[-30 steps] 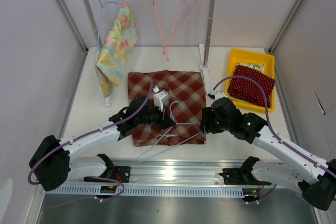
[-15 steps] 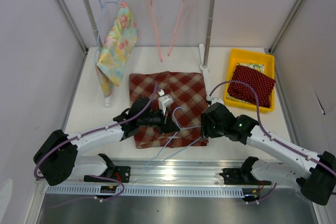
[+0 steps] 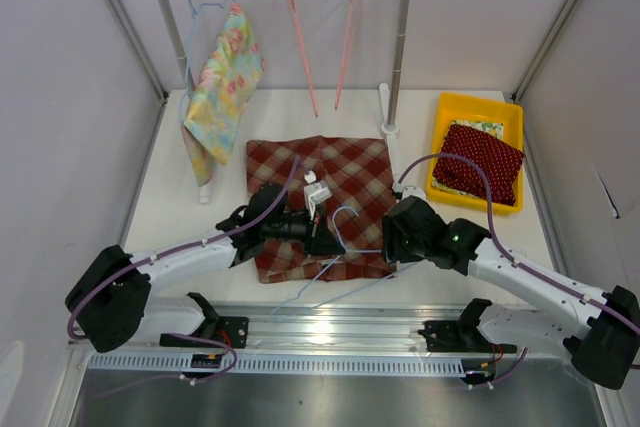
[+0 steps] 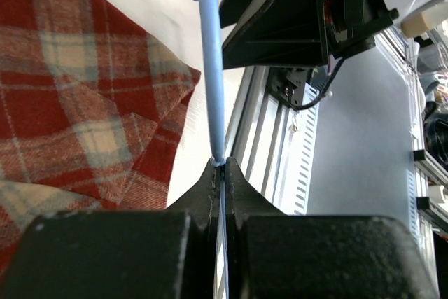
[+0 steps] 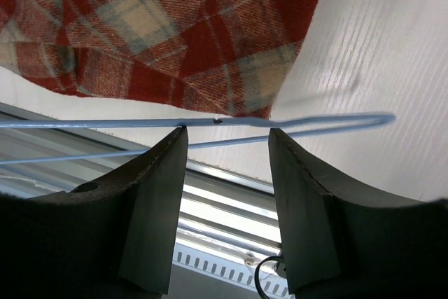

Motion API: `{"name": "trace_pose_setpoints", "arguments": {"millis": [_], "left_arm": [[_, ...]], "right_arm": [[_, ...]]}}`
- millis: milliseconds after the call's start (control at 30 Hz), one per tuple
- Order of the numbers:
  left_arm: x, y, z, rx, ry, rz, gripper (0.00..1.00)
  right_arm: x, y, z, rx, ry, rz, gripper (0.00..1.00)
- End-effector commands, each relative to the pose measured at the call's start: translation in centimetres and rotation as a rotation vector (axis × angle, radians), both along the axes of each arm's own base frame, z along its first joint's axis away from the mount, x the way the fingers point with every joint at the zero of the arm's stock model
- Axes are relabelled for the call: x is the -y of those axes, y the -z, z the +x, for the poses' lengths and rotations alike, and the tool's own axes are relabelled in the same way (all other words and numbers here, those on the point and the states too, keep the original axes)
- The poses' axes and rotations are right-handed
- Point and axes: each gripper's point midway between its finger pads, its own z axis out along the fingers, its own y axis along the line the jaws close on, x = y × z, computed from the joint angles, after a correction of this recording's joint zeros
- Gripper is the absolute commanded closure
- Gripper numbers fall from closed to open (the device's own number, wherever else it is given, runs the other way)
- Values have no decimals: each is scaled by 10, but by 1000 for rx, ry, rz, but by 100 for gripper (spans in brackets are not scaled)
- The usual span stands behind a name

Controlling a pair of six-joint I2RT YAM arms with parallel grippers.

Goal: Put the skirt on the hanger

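The left arm is reaching in low from the lower left of the top view, the left gripper (image 4: 220, 166) pinching the blue hanger (image 4: 212, 68) with its jaws closed tight on the thin wire. The right arm is stretching in from the lower right. The right gripper (image 5: 227, 138) is hovering with its jaws parted, the hanger's bar crossing just past their tips. The hanger is held in the air above the bottom edge of the plaid skirt (image 3: 340, 172), mid-frame. Its long axis is running roughly left to right and its hook is pointing up-frame.
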Motion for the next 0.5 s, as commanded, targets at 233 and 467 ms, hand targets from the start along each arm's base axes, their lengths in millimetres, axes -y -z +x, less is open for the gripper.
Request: {"name": "trace_pose_setpoints", "arguments": {"millis": [233, 467], "left_arm": [[4, 13, 11, 0, 46, 27, 100], [-2, 14, 38, -5, -1, 10, 100]], "right_arm": [[-9, -1, 2, 21, 33, 37, 45], [-13, 22, -6, -15, 50, 32, 46]]}}
